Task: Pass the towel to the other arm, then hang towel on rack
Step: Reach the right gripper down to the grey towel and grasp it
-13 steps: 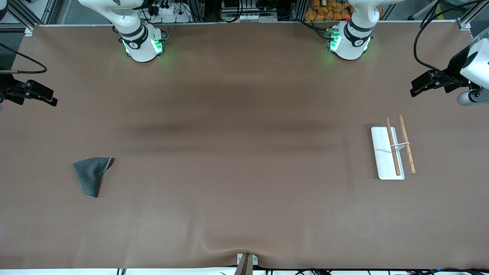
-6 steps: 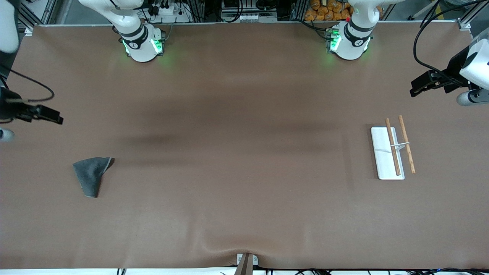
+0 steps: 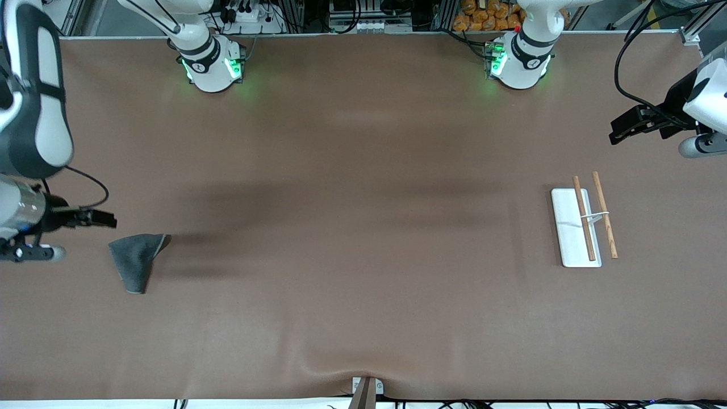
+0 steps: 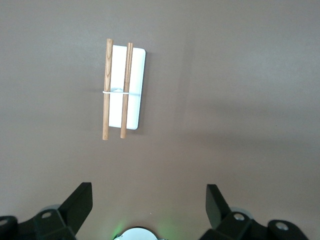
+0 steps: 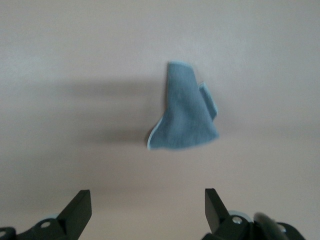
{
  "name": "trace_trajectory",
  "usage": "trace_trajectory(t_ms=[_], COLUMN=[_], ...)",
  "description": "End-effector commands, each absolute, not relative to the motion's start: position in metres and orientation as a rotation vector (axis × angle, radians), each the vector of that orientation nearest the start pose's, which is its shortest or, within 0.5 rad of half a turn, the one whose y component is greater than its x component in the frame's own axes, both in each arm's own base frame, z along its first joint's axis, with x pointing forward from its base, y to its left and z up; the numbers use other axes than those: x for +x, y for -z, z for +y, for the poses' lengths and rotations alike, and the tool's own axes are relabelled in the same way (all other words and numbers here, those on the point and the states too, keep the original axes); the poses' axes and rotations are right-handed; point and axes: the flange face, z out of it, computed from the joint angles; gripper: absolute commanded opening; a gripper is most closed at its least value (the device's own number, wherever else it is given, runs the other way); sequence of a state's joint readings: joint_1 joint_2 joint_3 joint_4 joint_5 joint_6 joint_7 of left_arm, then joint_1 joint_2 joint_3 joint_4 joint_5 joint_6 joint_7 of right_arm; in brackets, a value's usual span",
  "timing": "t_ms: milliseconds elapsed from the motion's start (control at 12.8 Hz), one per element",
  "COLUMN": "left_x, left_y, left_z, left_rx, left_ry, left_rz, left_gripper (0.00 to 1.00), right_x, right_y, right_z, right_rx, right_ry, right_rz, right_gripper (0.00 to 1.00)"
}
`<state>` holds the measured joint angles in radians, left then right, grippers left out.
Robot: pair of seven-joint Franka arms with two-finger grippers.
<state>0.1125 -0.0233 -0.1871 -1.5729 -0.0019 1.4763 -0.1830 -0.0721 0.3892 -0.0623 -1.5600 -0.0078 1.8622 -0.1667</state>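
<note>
Right end effector (image 3: 105, 218), fingers spread, at towel's (image 3: 136, 261) 10 o'clock to grab it. Left end effector (image 4: 149, 207) gapes, waiting over counter (image 3: 363, 255) near rack (image 3: 576, 227).

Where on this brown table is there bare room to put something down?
The widest bare patch is the middle of the brown table, between the dark grey folded towel and the white-based rack with two wooden rods. It is tight only beside the towel, where the open right gripper hovers. The open left gripper waits near the rack.
</note>
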Motion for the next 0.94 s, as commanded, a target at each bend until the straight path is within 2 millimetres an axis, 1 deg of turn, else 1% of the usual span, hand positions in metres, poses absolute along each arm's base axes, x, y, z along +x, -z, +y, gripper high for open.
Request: trace_trajectory(t_ms=[0,78,156,313,391,469,547,626,704,860], left_x=[0.536,0.536,0.536,0.536,0.536,0.536,0.536,0.536,0.536,0.538], left_y=[-0.63,-0.63,-0.63,-0.63,-0.63,-0.63,-0.63,-0.63,-0.63,-0.628], left_z=[-0.04,-0.04,-0.04,-0.04,-0.04,-0.041,-0.04,-0.04,-0.04,-0.04], left_rx=[-3.138,-3.138,-3.138,-3.138,-3.138,-3.138,-3.138,-3.138,-3.138,-3.139], left_ry=[-0.1,-0.101,-0.101,-0.101,-0.101,-0.101,-0.098,-0.1,-0.101,-0.103], left_rz=[-0.146,-0.146,-0.146,-0.146,-0.146,-0.144,-0.146,-0.146,-0.146,-0.146], left_gripper=[1.0,1.0,1.0,1.0,1.0,1.0,1.0,1.0,1.0,1.0], right_x=[0.686,0.691,0.695,0.701,0.703,0.704,0.702,0.697,0.69,0.681], right_y=[-0.373,-0.36,-0.348,-0.313,-0.297,-0.286,-0.279,-0.268,-0.253,-0.239], right_z=[-0.107,-0.113,-0.115,-0.116,-0.123,-0.131,-0.138,-0.153,-0.164,-0.165], right_rx=[-3.195,-3.198,-3.201,-3.201,-3.205,-3.206,-3.199,-3.186,-3.177,-3.124], right_ry=[-0.057,-0.016,-0.003,0.012,0.03,0.044,0.038,0.016,-0.024,-0.047], right_rz=[-0.269,-0.314,-0.331,-0.336,-0.328,-0.33,-0.385,-0.358,-0.324,-0.245], right_gripper=[1.0,1.0,1.0,1.0,1.0,1.0,1.0,1.0,1.0,1.0])
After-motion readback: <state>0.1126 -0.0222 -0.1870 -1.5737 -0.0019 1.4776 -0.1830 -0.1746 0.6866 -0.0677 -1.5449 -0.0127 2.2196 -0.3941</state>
